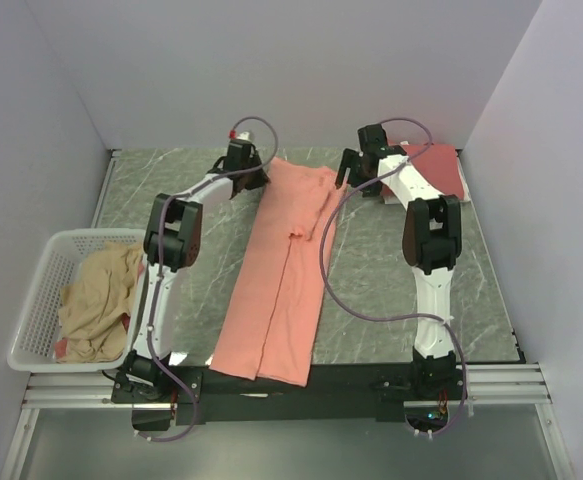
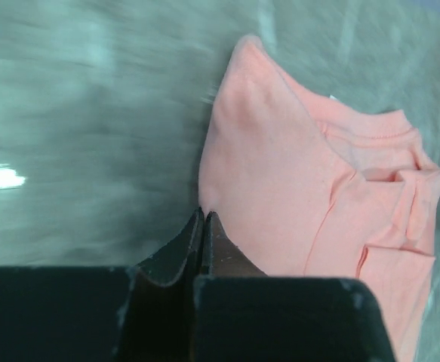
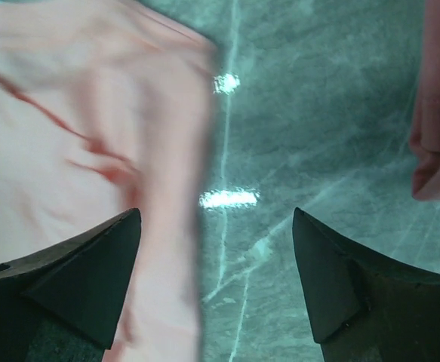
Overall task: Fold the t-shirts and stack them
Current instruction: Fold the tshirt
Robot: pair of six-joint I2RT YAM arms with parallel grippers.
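A salmon t-shirt (image 1: 281,270), folded lengthwise, lies in a long strip down the middle of the table. My left gripper (image 1: 254,178) is at its far left corner. In the left wrist view the gripper (image 2: 203,216) is shut on the shirt's (image 2: 280,196) edge, and the shirt is sharp while the table is blurred. My right gripper (image 1: 349,172) is at the far right corner. It is open (image 3: 216,215), its left finger over the shirt's blurred right edge (image 3: 91,151) and its right finger over bare table. A folded dark pink t-shirt (image 1: 436,168) lies at the back right.
A white basket (image 1: 41,290) at the left edge holds a crumpled tan t-shirt (image 1: 101,300). The dark pink shirt's edge shows in the right wrist view (image 3: 435,113). Grey walls close the back and both sides. The table (image 1: 391,280) is green marble.
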